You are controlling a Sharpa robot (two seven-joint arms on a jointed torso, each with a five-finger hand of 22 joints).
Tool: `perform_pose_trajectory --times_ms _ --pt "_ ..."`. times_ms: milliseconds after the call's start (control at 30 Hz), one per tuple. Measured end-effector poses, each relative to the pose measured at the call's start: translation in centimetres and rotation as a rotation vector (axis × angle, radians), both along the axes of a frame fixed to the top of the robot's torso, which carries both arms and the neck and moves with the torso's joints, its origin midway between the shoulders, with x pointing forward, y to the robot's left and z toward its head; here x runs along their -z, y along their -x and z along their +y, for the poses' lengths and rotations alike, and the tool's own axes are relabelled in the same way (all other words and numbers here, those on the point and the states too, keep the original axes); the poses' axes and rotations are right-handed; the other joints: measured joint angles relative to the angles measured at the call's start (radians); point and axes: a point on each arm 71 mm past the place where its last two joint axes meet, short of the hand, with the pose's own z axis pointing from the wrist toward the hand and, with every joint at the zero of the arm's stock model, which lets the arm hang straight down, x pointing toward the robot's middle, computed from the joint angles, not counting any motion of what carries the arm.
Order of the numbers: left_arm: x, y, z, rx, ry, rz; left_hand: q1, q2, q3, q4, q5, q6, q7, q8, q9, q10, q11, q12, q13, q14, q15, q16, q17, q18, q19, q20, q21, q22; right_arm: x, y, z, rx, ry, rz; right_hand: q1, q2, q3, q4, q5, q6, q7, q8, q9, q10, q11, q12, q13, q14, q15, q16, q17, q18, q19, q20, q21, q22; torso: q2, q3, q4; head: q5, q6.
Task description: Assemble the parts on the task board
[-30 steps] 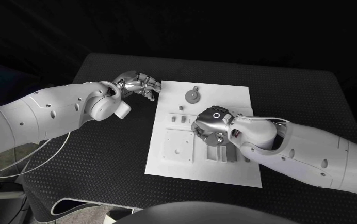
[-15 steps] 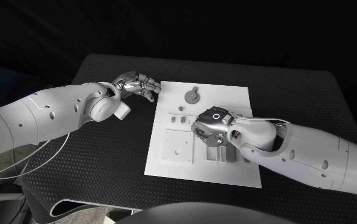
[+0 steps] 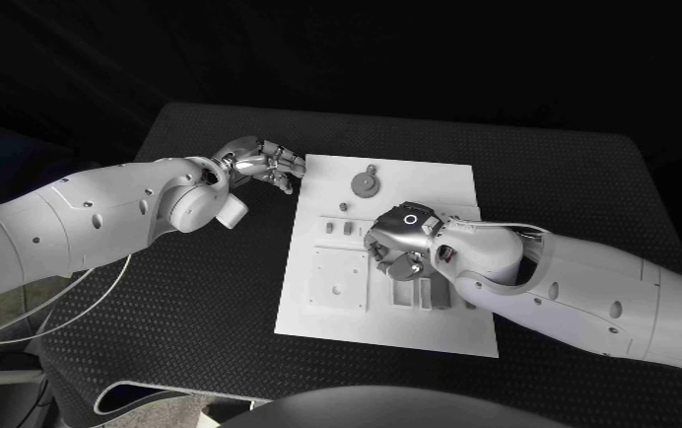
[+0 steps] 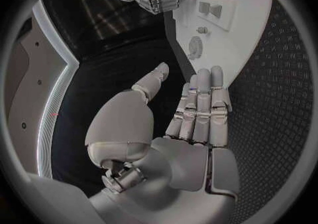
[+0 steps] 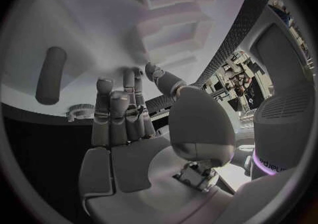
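White task board [image 3: 443, 183] with grey parts [image 3: 367, 183]; both hands empty, fingers apart

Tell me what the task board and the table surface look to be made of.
The task board looks like matte white plastic, perhaps printed or moulded: flat, uniform, with crisp rectangular recesses and no glare. The table looks covered in a black textured mat, likely rubber or woven: a fine regular dimple pattern shows across it. Neither can be confirmed from looks alone.
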Motion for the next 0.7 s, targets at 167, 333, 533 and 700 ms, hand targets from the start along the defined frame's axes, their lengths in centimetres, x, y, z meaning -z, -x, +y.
perform_pose_trajectory --times_ms 167,333,533,700 --pt "0.0 0.0 0.01 0.0 0.0 0.0 0.0 0.0 0.0 0.0 0.0 0.0 0.0 0.0 0.0 0.0 0.0 0.0 0.0 0.0 0.0 0.0 0.0 0.0 -0.001 0.001 0.0 0.0 -0.01 -0.15 0.16 0.007 0.0 0.004 -0.015 0.001 0.004 0.015 0.0 0.0 0.0 0.0 0.001 0.0 0.0 0.001 0.008 0.0 0.0 0.0 -0.002 -0.005 0.0 0.0 0.0 0.0 0.0 0.0 -0.0001 -0.003 -0.001" --pt "0.0 0.0 -0.01 0.0 0.0 0.0 0.0 0.0 0.0 0.0 0.0 0.0 0.0 0.0 0.0 0.0 0.0 0.0 -0.001 0.0 0.0 0.0 0.0 0.001 -0.001 0.001 0.0 0.0 0.02 -0.41 0.35 0.02 0.002 0.001 -0.019 0.018 0.01 0.023 0.0 0.0 0.0 0.004 -0.019 0.005 -0.004 0.007 0.118 0.006 -0.006 0.0 -0.003 -0.012 0.006 -0.006 -0.004 0.0 0.0 0.0 -0.0001 -0.007 -0.001" --pt "0.01 -0.02 -0.01 0.0 0.0 0.0 0.0 0.0 0.0 0.0 0.0 0.001 0.001 0.0 0.0 0.0 0.0 0.0 -0.001 0.0 0.0 0.0 0.0 0.002 -0.002 0.002 0.0 0.0 0.08 -0.53 0.66 0.027 0.005 -0.005 0.017 0.077 0.023 -0.014 0.0 0.002 0.0 0.021 -0.004 0.017 -0.016 0.016 0.137 0.014 -0.011 0.0 -0.005 -0.011 0.013 -0.009 -0.004 0.0 0.0 0.0002 -0.0001 -0.011 -0.002" --pt "0.01 -0.03 -0.03 0.0 -0.001 0.0 0.0 0.0 0.0 0.0 0.0 0.002 0.002 0.0 0.0 0.0 0.0 0.0 -0.001 0.0 0.0 0.0 0.0 0.004 -0.002 0.002 0.0 0.0 0.11 -0.62 0.83 0.025 0.009 -0.012 0.041 0.105 0.035 -0.041 -0.001 0.023 -0.01 0.033 -0.004 0.035 -0.027 0.024 0.137 0.021 -0.022 0.006 -0.006 -0.011 0.02 -0.013 -0.001 0.0 0.0 0.0001 0.0005 -0.011 -0.002"
